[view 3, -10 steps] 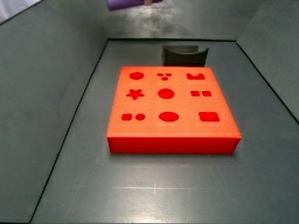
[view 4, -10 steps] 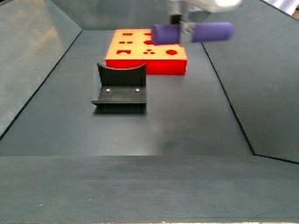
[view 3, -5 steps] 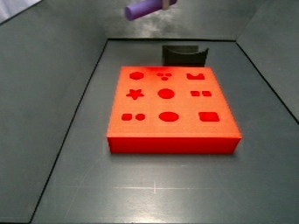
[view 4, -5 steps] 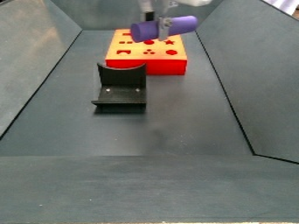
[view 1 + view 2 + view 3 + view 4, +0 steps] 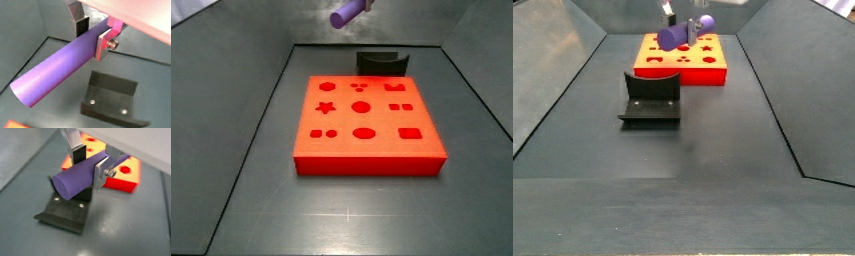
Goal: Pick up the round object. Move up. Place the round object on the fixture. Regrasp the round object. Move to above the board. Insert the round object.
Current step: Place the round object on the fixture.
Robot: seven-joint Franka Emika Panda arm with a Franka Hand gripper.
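The round object is a long purple peg [image 5: 57, 70], held crosswise in my gripper [image 5: 93, 31], whose jaws are shut on it. It also shows in a wrist view [image 5: 75, 176] and small in both side views [image 5: 349, 13] [image 5: 684, 32], high in the air. The fixture [image 5: 113, 97] is a black notched holder on the floor below the peg, seen too in a wrist view [image 5: 65, 212] and in both side views [image 5: 382, 62] [image 5: 652, 97]. The red board [image 5: 369, 124] with dark shaped holes lies flat beside the fixture [image 5: 683, 60].
Dark sloping walls [image 5: 560, 70] enclose the grey floor [image 5: 714, 140] on both sides. The board's corner [image 5: 127, 174] shows beyond the fixture in a wrist view.
The gripper has carried the peg sideways toward the fixture, and the peg has turned so it points more end-on in the side views. Board and fixture have not moved.
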